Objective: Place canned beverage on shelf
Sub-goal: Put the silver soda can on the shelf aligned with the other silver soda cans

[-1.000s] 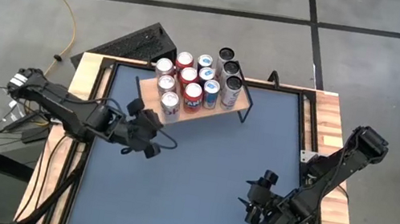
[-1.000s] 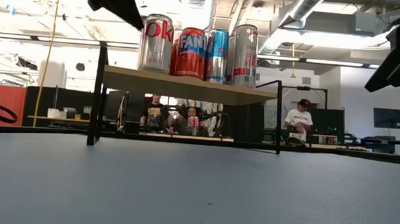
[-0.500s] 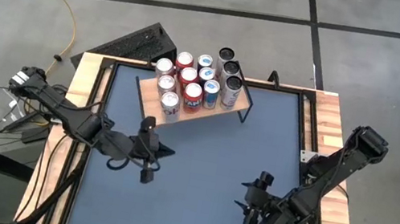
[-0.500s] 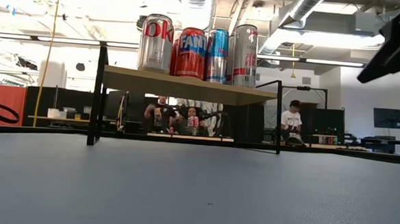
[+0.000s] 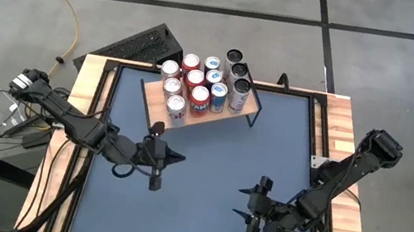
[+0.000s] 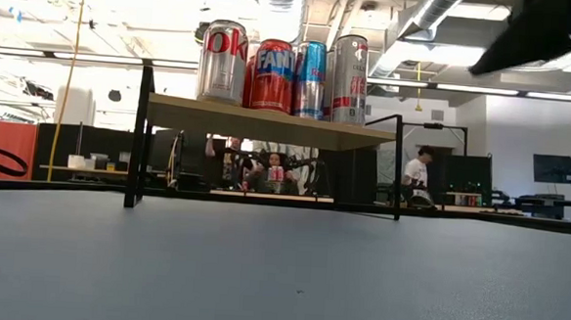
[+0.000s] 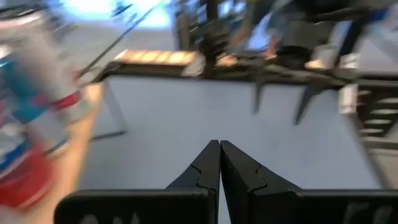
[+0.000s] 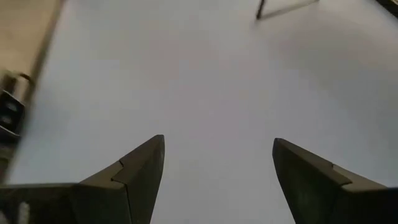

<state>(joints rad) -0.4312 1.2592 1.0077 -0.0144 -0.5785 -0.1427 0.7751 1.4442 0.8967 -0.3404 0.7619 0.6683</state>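
Observation:
The shelf (image 5: pixel 252 101), a light wooden board on thin black legs, stands at the table's far side, left of centre. Several cans (image 5: pixel 202 82) stand upright on it. It also shows in the low view (image 6: pixel 268 123) with the cans (image 6: pixel 280 74) on top. My left gripper (image 5: pixel 175 159) is shut and empty, above the mat on the near side of the shelf; its wrist view shows the fingers (image 7: pixel 219 155) closed, with blurred cans (image 7: pixel 31 118) to one side. My right gripper (image 5: pixel 239 203) is open and empty over the near right of the mat; it also shows in its wrist view (image 8: pixel 217 149).
The blue-grey mat (image 5: pixel 210 146) lies bare between the shelf and both grippers. A wooden frame (image 5: pixel 341 122) with black rails borders the table. A dark part of an arm (image 6: pixel 537 31) shows at the low view's upper right. People show in the room behind the shelf.
My left gripper has drawn away from the shelf's near left corner toward the table's near edge and right, and has turned to point right. My right gripper has moved toward the table's left edge.

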